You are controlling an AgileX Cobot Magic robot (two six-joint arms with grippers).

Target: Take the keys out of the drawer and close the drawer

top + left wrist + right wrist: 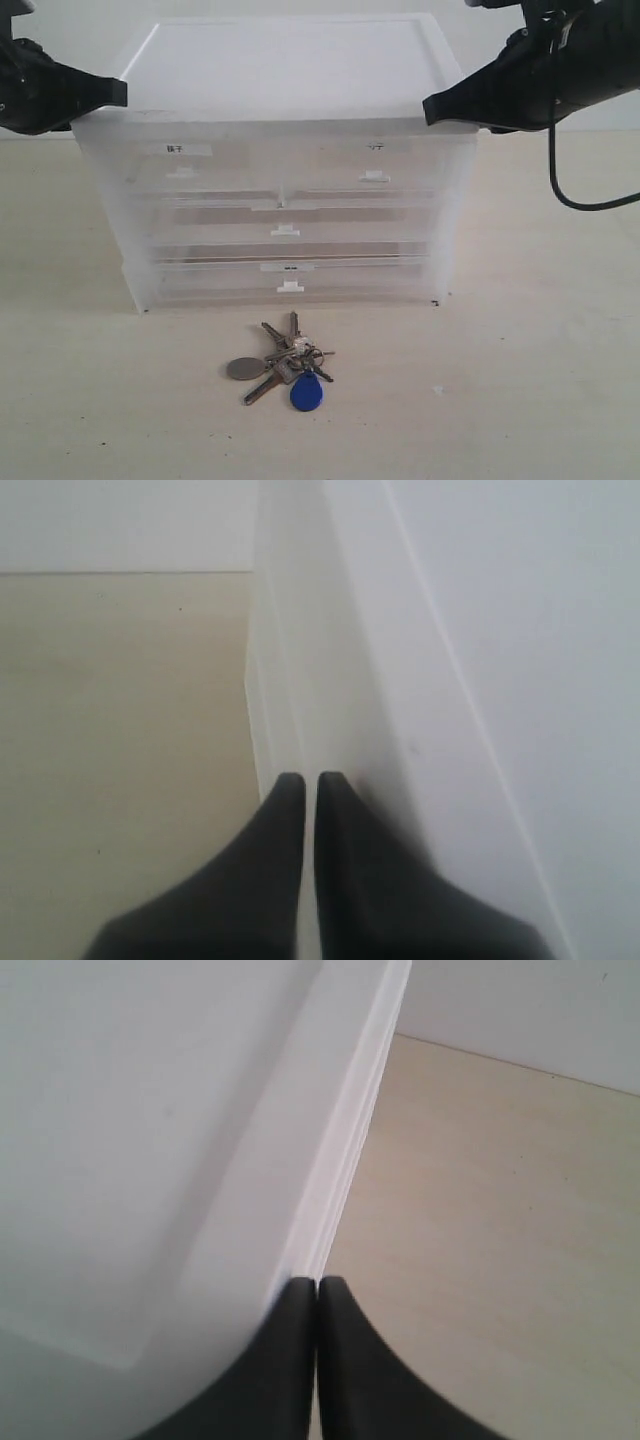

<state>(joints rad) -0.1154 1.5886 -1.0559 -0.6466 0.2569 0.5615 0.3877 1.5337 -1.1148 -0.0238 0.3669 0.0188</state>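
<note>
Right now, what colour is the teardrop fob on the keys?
The fob on the keys is blue. The exterior view shows it best.

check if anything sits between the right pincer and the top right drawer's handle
Nothing visible does. The right pincer is shut at the top right corner of the cabinet, just above the drawer. The keys lie on the table in front of the cabinet, well below that path.

Keys (285, 362) before drawer cabinet (290, 60)
</note>
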